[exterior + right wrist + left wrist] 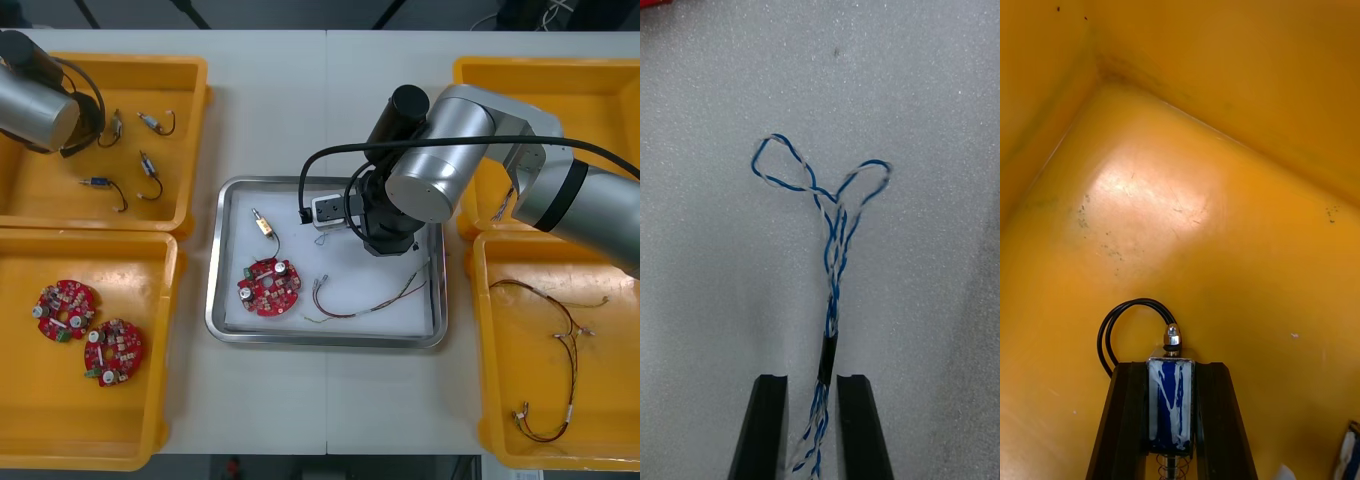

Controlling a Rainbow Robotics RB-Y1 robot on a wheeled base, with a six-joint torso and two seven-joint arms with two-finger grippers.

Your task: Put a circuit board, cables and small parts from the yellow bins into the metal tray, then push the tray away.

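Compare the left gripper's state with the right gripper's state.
The left gripper holds a small metal part, blue and white with a looped black wire; the right gripper is open around a twisted blue and white cable. The part is over a yellow bin, the cable over the tray, on its white inside. Only the part is clamped between shut fingers.

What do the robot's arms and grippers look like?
The left arm and right arm are silver-grey cylinders with black joints; a black cable loops along the right one. The left gripper and right gripper each have two flat, square-tipped black fingers.
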